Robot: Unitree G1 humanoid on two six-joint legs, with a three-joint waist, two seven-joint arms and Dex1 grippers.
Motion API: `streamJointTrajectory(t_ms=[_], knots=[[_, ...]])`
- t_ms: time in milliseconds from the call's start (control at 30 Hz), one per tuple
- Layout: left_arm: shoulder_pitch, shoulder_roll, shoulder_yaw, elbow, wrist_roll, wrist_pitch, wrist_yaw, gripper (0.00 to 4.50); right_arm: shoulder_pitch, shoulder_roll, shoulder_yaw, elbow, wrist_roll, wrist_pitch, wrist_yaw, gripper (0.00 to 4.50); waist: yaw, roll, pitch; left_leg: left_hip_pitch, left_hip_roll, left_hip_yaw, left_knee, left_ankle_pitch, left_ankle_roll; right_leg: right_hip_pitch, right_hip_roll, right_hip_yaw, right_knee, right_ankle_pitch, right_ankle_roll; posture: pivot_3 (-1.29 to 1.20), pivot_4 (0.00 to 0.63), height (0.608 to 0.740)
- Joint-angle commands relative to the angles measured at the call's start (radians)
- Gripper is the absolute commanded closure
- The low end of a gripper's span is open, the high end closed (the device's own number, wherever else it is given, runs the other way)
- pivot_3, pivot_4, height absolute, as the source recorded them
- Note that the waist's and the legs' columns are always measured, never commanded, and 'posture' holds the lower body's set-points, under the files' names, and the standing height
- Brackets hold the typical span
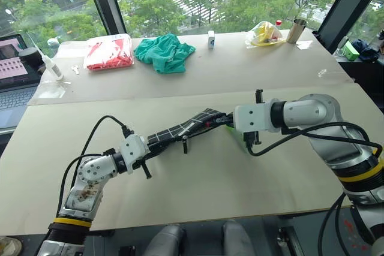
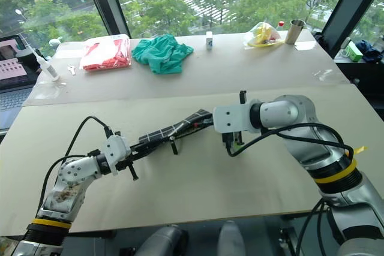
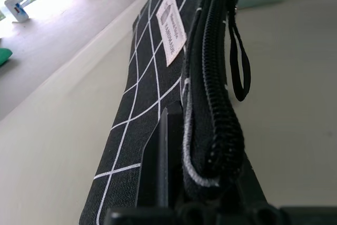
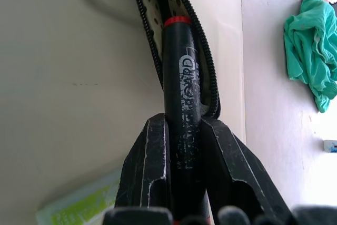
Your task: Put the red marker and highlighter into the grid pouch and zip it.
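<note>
The grid pouch (image 1: pixel 180 129), black with white lines, hangs tilted over the table between my two grippers. My left gripper (image 1: pixel 149 146) is shut on its lower end, and the zipper edge and white label (image 3: pixel 172 27) run away from its fingers. The pouch's far end is unzipped. My right gripper (image 4: pixel 181 122) is shut on the red marker (image 4: pixel 180 72), a dark barrel with a red ring, whose front end is inside the open mouth. The light green highlighter (image 4: pixel 79 204) lies on the table beneath my right gripper (image 1: pixel 227 122).
On the far table sit a red-and-white bag (image 1: pixel 109 52), a crumpled green cloth (image 1: pixel 164 52), a small white box (image 1: pixel 211 39), a yellow bag (image 1: pixel 264 34) and a metal cup (image 1: pixel 296 30). A laptop (image 1: pixel 12 70) is at the far left.
</note>
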Motion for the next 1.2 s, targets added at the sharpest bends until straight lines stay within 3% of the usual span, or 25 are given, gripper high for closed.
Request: streamJointTrajectory(t_ms=[33, 367, 633, 900, 1200], knots=[[-0.012, 0.016, -0.034, 0.008, 0.063, -0.056, 0.004, 4.5, -0.015, 0.033, 0.061, -0.03, -0.06, -0.056, 0.016, 4.04, 0.0, 0.0, 0.0, 0.0, 0.0, 0.0, 0.0, 0.0, 0.0, 0.0, 0.0, 0.0, 0.0, 0.0, 0.0, 0.0, 0.15, 0.74], [-0.034, 0.002, -0.044, 0.013, 0.082, -0.055, 0.034, 4.5, -0.033, 0.162, 0.218, 0.115, -0.321, -0.23, -0.092, 4.04, -0.001, 0.0, 0.0, 0.0, 0.0, 0.0, 0.0, 0.0, 0.0, -0.001, 0.0, 0.0, 0.002, 0.0, 0.0, 0.0, 0.15, 0.74], [-0.036, -0.003, -0.039, 0.008, 0.069, -0.047, 0.036, 4.5, -0.061, 0.285, 0.269, 0.269, -0.426, -0.437, -0.231, 4.04, -0.004, 0.0, 0.0, 0.002, 0.0, 0.0, 0.0, 0.001, -0.001, -0.001, 0.001, 0.0, 0.003, 0.0, 0.0, 0.0, 0.15, 0.74], [-0.036, -0.007, -0.032, 0.009, 0.063, -0.041, 0.035, 4.5, -0.058, 0.297, 0.194, 0.288, -0.305, -0.55, -0.212, 4.04, -0.003, 0.0, 0.0, 0.002, 0.0, 0.0, 0.0, 0.001, -0.001, -0.001, 0.001, 0.0, 0.003, 0.0, 0.0, 0.0, 0.15, 0.74], [-0.045, -0.01, -0.029, 0.014, 0.052, -0.039, 0.027, 4.5, -0.105, 0.397, 0.241, 0.461, -0.428, -0.747, -0.388, 4.04, -0.006, 0.0, 0.0, 0.003, 0.001, 0.001, -0.001, 0.001, -0.002, -0.001, 0.002, 0.0, 0.003, 0.0, 0.0, 0.0, 0.15, 0.74]])
